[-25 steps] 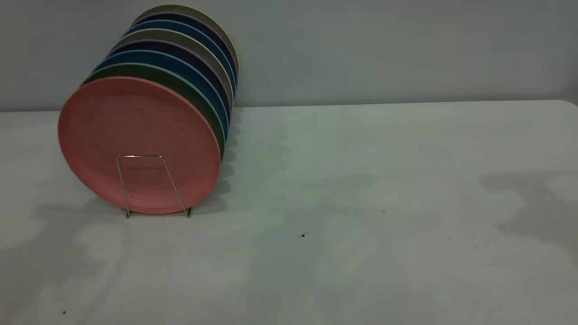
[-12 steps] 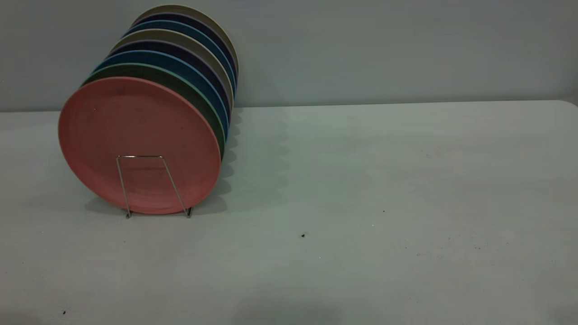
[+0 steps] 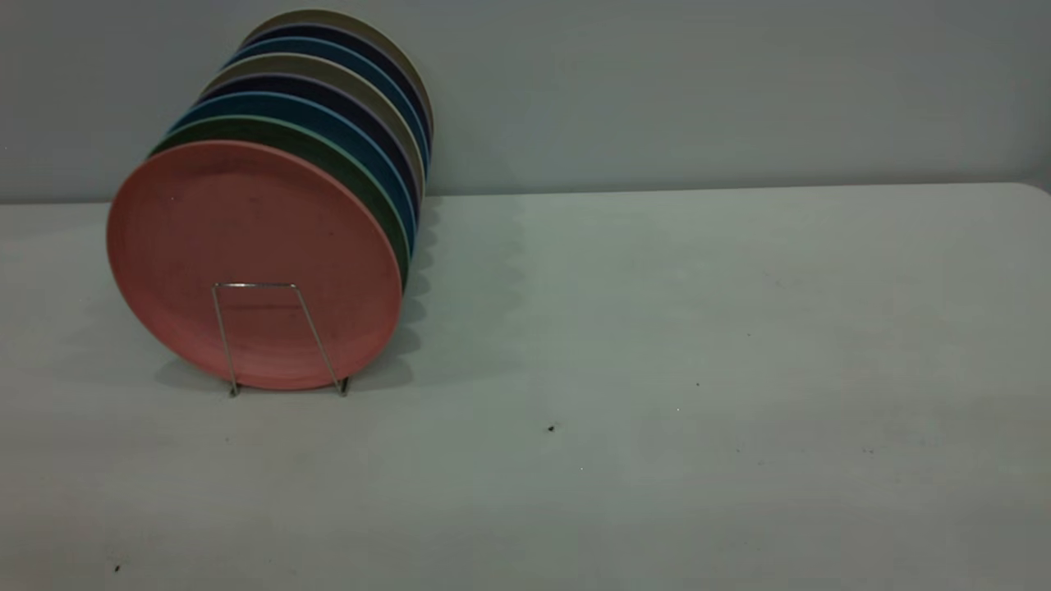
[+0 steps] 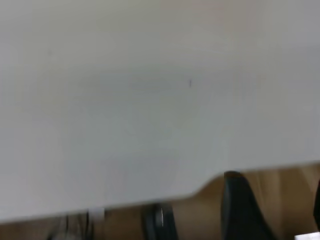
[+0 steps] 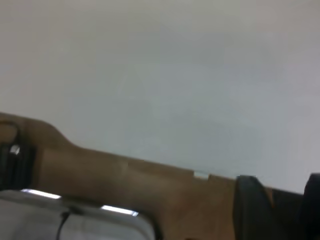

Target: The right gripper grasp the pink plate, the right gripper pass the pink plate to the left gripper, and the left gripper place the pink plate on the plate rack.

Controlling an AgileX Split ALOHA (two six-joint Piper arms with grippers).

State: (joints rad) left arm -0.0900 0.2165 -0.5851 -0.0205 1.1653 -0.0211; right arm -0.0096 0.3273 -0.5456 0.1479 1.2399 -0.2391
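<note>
The pink plate stands upright at the front of the plate rack, leaning behind the rack's front wire loop, at the table's left. Neither arm shows in the exterior view. In the left wrist view my left gripper is open and empty, out past the table's edge over a wooden floor. In the right wrist view my right gripper is open and empty, also at the table's edge.
Several more plates stand in a row behind the pink one, the nearest a green plate, then blue, dark and beige ones. The white table stretches right of the rack. A wall stands behind.
The dark shadows on the table at the left front and far right have faded away. The pink plate and the rack have not moved.
</note>
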